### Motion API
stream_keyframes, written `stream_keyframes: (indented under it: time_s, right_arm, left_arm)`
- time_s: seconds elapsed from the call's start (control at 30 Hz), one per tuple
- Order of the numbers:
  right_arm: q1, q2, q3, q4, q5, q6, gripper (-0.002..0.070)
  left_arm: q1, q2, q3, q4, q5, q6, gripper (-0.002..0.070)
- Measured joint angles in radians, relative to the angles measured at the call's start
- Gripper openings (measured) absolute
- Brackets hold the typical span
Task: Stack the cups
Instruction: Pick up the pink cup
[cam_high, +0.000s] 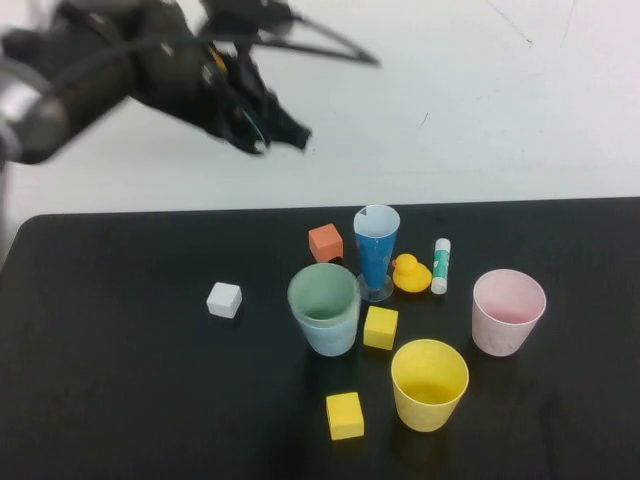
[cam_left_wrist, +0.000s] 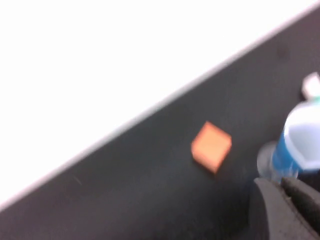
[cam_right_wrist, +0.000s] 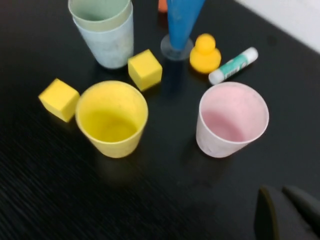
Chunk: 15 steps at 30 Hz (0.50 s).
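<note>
Both pincers were closed and empty: left pincer (cam_high: 275, 135) raised over the counter (cam_high: 120, 400), right pincer (cam_right_wrist: 292, 212) above it. Next grip should take the yellow cup (cam_high: 429, 384) by its rim, lowering squarely into the green cup (cam_high: 323, 297).

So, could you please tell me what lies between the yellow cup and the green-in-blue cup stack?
A yellow cube sits between the yellow cup and the green-in-blue cup stack, touching neither; the high view and the right wrist view both show it.

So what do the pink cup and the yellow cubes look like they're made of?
Pink cup: probably thin plastic, matte, with a pale, slightly scuffed outside. Yellow cubes: likely foam or painted wood; dull faces, softened edges, no shine. Neither pincer touches them.
</note>
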Motion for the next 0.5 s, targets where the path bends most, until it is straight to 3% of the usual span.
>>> stream_keyframes:
  time_s: [0.17,0.4,0.5]
  right_arm:
    - [0.0,0.258,-0.137,0.006,0.012,-0.048,0.0053]
    - [0.0,0.56,-0.357,0.011,0.087,-0.053,0.031]
    - [0.002,0.659,-0.432,0.014,0.095,-0.055,0.0387]
  left_arm:
    - [0.0,-0.171,0.031,0.016,-0.027,0.0,0.0002]
    - [0.0,-0.403,0.27,0.01,-0.191,-0.004,0.0002]
    - [0.0,-0.51,0.429,0.008,-0.316,-0.004,0.0002]
